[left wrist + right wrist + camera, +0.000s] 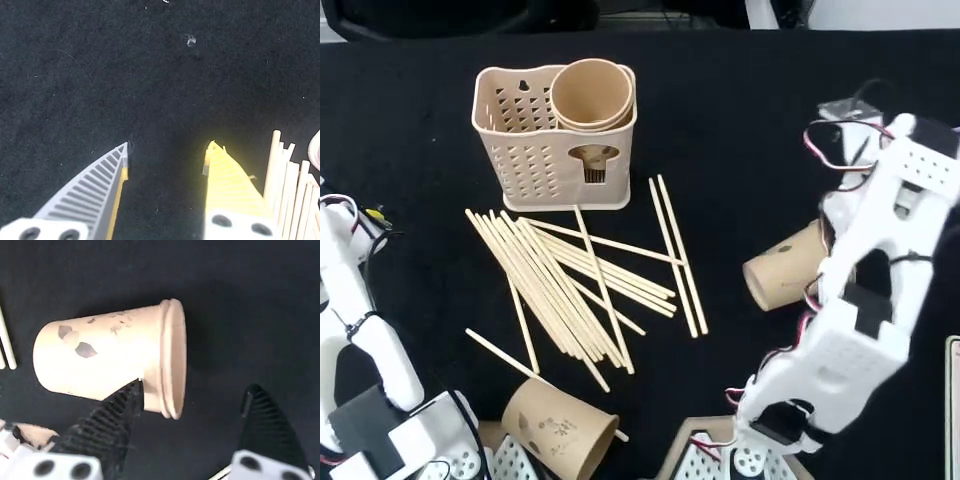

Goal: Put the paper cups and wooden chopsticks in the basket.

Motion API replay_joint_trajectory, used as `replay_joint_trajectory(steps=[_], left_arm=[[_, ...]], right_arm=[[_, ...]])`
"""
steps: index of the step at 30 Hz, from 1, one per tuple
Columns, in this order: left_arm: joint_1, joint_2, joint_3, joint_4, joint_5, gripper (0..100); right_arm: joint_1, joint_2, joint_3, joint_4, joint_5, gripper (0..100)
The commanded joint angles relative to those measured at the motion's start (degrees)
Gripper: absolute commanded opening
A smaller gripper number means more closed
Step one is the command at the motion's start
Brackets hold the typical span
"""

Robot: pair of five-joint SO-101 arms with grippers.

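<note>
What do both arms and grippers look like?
The right arm is white, hole-dotted plastic with black motors and red-black-white cables; the left arm is white too. The left gripper has pointed ribbed fingers, one grey, one yellow; those of the right gripper are black.

Basket [552, 150]: R half taken by nested cups [592, 95]; L half open from above. Chopstick pile [570, 285] spreads across cloth [410, 200] in front of basket. Bare cloth L of basket, and betw. pile and tipped cup [782, 268]. R arm [880, 250] overhangs that cup. A second cup [557, 430] lies at pile's near end.
</note>
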Motion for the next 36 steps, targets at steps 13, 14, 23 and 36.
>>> replay_joint_trajectory(steps=[13, 14, 23, 36], left_arm=[[0.04, -1.93, -0.40, -1.93, 0.35, 24], [0.04, -1.93, -0.40, -1.93, 0.35, 24], [0.04, -1.85, -0.40, -1.93, 0.35, 24], [0.04, -2.11, -0.04, -1.67, 0.35, 24]], right_arm=[[-4.48, -1.10, 9.01, 1.85, 6.68, 8.1], [-4.48, -1.10, 9.01, 1.85, 7.30, 4.2], [-3.16, -12.18, 8.57, 1.93, 7.65, 1.1], [-14.33, -31.16, 33.36, -5.89, 7.65, 1.1]])
